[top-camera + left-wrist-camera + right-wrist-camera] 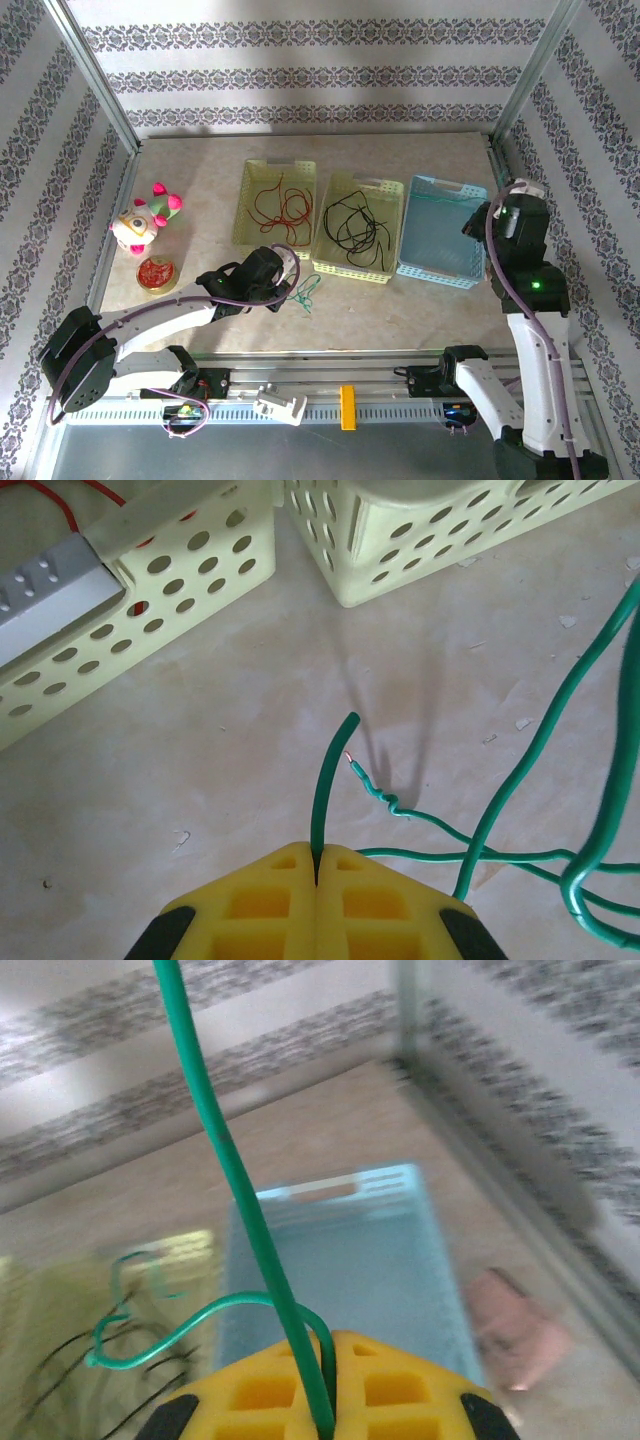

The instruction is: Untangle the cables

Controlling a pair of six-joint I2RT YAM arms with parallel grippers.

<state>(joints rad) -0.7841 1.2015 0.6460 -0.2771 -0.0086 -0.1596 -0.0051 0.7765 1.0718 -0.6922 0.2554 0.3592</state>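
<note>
Left gripper (316, 872): yellow ribbed fingers pressed flat together, pinching a green cable (328, 780) at the seam. A short stiff stub curves up from the pinch to a blunt cut end. More green strands (520, 780) loop over the table just right of the fingers, smooth and glossy. One thinner strand (385, 798) is kinked into a tight twist with a bare coppery tip. Table (200, 760) is beige, marbled and matte, flecked with small white chips. Right gripper (325, 1425): same yellow fingers, clamped on a second green cable (240, 1190) that runs straight up out of frame, its other end curling left in a loose hook. It hangs above a pale blue plastic basket (310, 1188), perforated and rectangular. Red cables (280, 205) lie squiggled in the left pale yellow perforated basket (250, 200), and black cables (355, 228) lie coiled in the middle yellow basket (330, 262).
</note>
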